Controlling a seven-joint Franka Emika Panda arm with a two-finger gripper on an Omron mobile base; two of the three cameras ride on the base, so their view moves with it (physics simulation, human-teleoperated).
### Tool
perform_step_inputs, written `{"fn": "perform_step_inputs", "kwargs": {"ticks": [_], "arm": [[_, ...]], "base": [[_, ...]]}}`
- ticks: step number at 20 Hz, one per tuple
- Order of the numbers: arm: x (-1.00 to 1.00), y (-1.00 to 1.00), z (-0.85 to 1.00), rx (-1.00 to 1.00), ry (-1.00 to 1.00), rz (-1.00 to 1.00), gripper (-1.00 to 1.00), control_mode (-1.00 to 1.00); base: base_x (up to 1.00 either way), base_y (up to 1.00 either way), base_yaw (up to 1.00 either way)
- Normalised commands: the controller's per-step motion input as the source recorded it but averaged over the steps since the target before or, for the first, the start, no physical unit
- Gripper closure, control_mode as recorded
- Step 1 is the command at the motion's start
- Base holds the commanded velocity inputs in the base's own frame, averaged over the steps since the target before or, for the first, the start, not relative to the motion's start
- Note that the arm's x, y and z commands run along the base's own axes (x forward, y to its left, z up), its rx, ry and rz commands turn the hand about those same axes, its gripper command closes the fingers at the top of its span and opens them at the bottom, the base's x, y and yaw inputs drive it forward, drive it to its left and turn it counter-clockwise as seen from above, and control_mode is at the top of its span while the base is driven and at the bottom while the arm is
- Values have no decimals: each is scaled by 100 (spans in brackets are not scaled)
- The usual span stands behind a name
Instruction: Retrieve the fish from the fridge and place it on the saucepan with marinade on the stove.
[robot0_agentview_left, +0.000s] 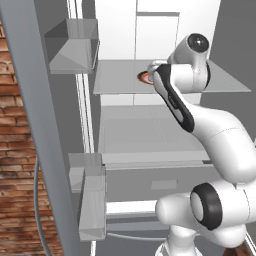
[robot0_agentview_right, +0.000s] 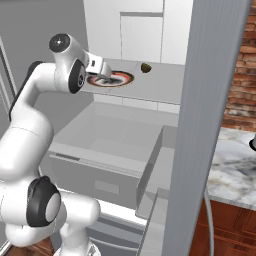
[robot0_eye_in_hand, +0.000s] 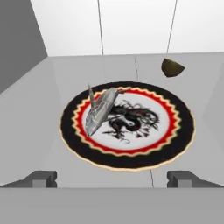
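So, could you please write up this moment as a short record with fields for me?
place: inside the open fridge, at a glass shelf
fish: silvery fish lying on a round plate with a black rim, red ring and dragon picture
other item: small dark lump on the same shelf, beyond the plate, apart from it
pincer: pincer open, hovering short of the plate, pointed at it, holding nothing
task stage: fish not yet grasped

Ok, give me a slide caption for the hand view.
Open gripper hovering before the silvery fish on a patterned plate, small dark lump behind, on a fridge shelf.
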Motion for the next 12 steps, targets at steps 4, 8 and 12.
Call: {"fn": "perform_step_inputs", "kwargs": {"ticks": [4, 8, 12], "arm": [[15, 0, 0, 3, 0, -4, -100, -100], [20, 0, 0, 3, 2, -3, -100, -100], [20, 0, 0, 2, 2, -1, -100, -100]], "base": [[0, 0, 0], [0, 0, 0], [0, 0, 0]]}}
